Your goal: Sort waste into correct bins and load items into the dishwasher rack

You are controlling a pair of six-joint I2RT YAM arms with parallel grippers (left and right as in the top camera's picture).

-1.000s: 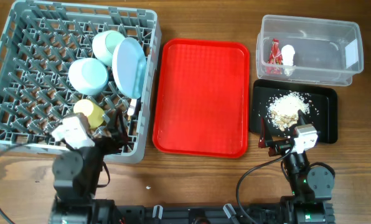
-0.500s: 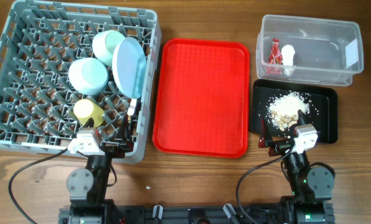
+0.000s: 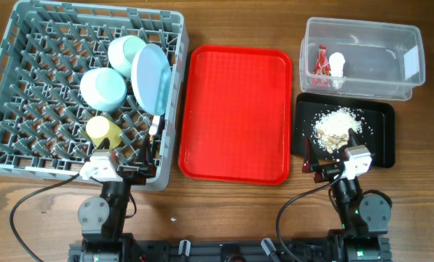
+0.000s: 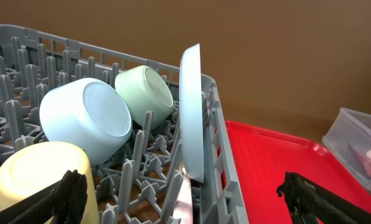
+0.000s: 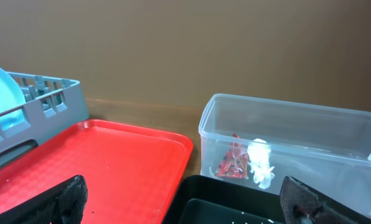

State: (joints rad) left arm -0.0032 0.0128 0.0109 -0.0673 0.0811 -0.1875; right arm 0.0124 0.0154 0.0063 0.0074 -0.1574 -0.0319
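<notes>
The grey dishwasher rack [image 3: 28, 87] holds two pale mint bowls [image 3: 103, 89] [image 3: 124, 52], the plate [image 3: 151, 78] on edge, a yellow cup [image 3: 102, 130] and a white fork [image 3: 154, 125]. The left wrist view shows the same bowls [image 4: 89, 115] [image 4: 145, 92], plate [image 4: 190, 112] and cup [image 4: 33, 174]. The clear tub [image 3: 363, 58] holds the red wrapper [image 3: 320, 62] and white scrap [image 3: 337, 64]. Beige crumbs [image 3: 336, 125] lie in the black tray [image 3: 381, 138]. My left gripper [image 3: 126, 161] is open and empty at the rack's front edge. My right gripper [image 3: 332, 161] is open and empty over the black tray's front. Chopsticks are not visible.
A large red tray [image 3: 235, 113] lies between the rack and the bins, with nothing on it. A small white speck [image 3: 175, 217] lies on the wooden table near the front. Cables run from both arm bases along the table's front edge.
One second ago the left arm reached over the rack's front beside the yellow cup. It has since come down a little at the rack's front edge. The right arm has not moved.
</notes>
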